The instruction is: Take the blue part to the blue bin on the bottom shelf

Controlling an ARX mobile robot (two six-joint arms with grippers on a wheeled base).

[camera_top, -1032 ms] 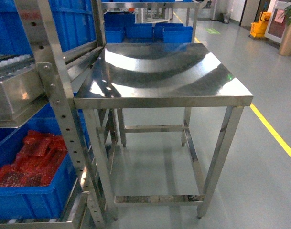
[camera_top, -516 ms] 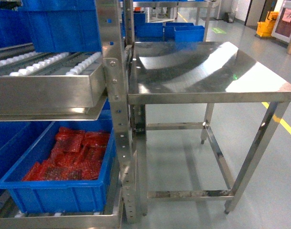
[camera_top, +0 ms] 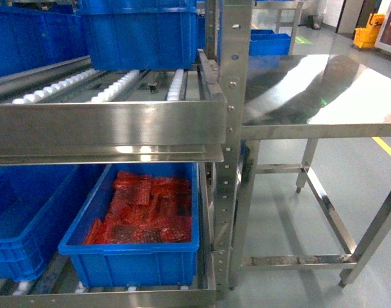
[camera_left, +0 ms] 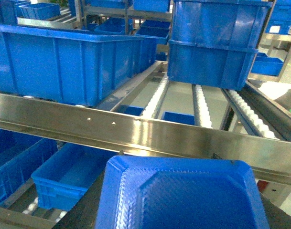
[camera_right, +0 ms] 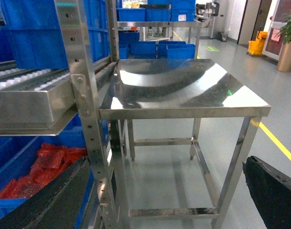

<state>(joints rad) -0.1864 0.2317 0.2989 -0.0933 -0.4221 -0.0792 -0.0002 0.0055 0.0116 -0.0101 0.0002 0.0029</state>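
Observation:
A blue part (camera_left: 183, 191) with a textured face and bevelled corners fills the bottom of the left wrist view. My left gripper (camera_left: 181, 210) is shut on it, and only dark finger edges show at either side. Beyond it the blue bin (camera_left: 71, 176) stands with nothing in it on the bottom shelf; in the head view this blue bin (camera_top: 25, 218) is at the lower left, behind the shelf's front lip (camera_top: 105, 298). My right gripper (camera_right: 159, 191) is open with nothing between its dark fingers (camera_right: 272, 193). It faces the steel table. Neither gripper appears in the head view.
A blue crate of red bubble-wrap bags (camera_top: 144, 221) sits right of the blue bin. A roller shelf with a steel front lip (camera_top: 105, 125) overhangs both and carries stacked blue crates (camera_top: 140, 32). A perforated post (camera_top: 230, 147) separates the rack from a steel table (camera_top: 323, 90).
The head view has swung left. The table has slid from the middle to the right edge, and the rack with its bins now fills the left and centre.

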